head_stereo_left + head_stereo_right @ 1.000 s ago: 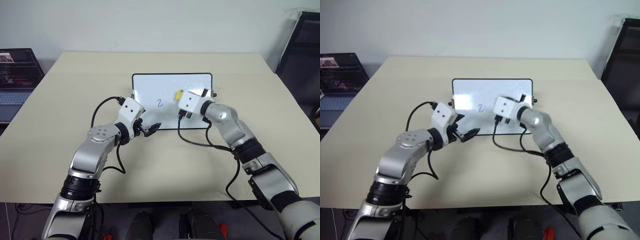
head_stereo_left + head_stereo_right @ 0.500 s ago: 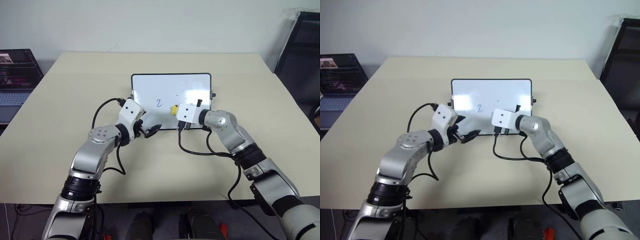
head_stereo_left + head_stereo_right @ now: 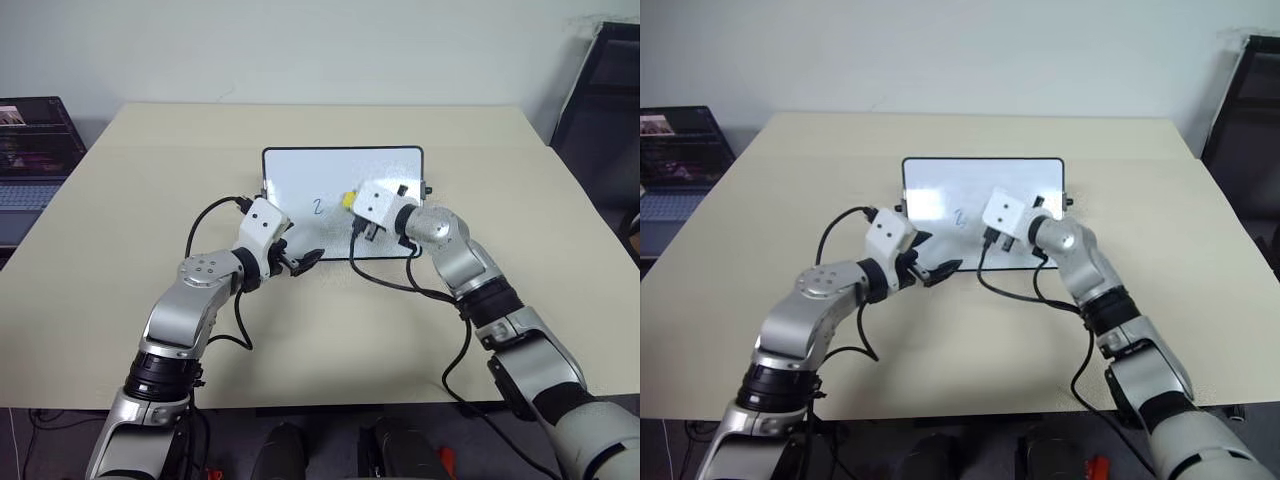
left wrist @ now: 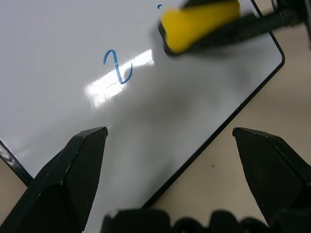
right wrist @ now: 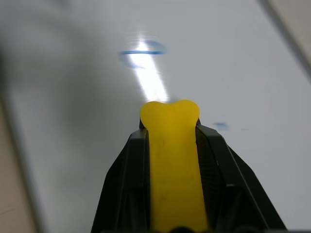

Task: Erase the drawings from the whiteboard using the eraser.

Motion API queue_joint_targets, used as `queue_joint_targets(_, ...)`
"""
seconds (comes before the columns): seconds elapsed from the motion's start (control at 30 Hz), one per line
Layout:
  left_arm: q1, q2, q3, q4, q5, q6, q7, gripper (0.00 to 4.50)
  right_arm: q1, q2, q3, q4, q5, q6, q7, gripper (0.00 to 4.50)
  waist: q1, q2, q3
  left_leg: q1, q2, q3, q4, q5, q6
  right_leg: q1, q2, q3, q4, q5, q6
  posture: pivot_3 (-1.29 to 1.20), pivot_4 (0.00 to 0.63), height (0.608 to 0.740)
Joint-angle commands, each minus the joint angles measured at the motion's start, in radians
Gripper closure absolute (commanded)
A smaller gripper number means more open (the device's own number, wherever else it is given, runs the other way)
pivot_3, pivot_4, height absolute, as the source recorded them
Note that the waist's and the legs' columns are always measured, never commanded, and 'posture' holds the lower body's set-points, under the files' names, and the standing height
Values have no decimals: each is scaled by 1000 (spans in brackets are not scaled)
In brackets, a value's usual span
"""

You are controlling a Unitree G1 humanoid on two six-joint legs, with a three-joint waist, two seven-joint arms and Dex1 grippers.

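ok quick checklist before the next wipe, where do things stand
1. Eraser gripped: ok, pinched between the right gripper fingers, yellow end sticking out.
2. Eraser near the marks: ok, beside the blue "2".
3. Eraser touching the whiteboard: cannot tell.
4. Drawings left: not ok, the "2" and a small blue trace remain.
5. Left gripper out of the wiping path: ok, open at the board's near edge, holding nothing.
6. Board propped at a tilt on the table: ok.
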State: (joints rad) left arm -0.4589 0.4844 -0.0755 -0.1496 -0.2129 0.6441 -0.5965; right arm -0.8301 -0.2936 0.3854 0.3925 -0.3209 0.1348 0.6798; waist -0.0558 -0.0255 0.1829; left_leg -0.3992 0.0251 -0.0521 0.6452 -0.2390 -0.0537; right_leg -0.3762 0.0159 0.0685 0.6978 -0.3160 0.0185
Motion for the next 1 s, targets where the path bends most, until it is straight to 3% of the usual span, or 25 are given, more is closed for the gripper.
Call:
queue_joint_targets(0.03, -2, -1, 10, -24, 1, -16, 7, 0, -8, 3, -3, -9, -14, 9, -26, 3519, -2, 0, 0, 0, 0, 0, 0, 0, 0, 0, 0, 0, 0, 0, 0, 0, 150, 740)
queue_joint_targets(0.17, 4, -6, 6, -22, 2, -20, 7, 0, -75, 19, -44, 62, -59, -36, -220, 3520, -1, 0, 0, 1, 0, 0, 0, 0, 0, 0, 0, 0, 2, 0, 0, 0, 150, 740)
queue_joint_targets(0.27, 8, -6, 6, -22, 3, -22, 5, 0, -106, 18, -56, 105, -62, -48, -275, 3521, 0, 0, 0, 1, 0, 0, 0, 0, 0, 0, 0, 0, 1, 0, 0, 0, 150, 740)
queue_joint_targets(0.9, 2, -11, 3, -62, -7, 15, 21, 0, -52, -41, -81, 54, 10, 90, -112, 3521, 4, 0, 0, 1, 0, -1, 0, 0, 0, 2, 0, -1, 0, 0, 0, 0, 150, 740)
queue_joint_targets(1.0, 1, -13, 2, -62, -6, 18, 22, 0, -90, 0, -101, 72, 14, 64, -182, 3521, 3, 0, 0, 1, -1, -1, 0, 0, 0, 2, 0, -1, 0, 0, 0, 0, 150, 740)
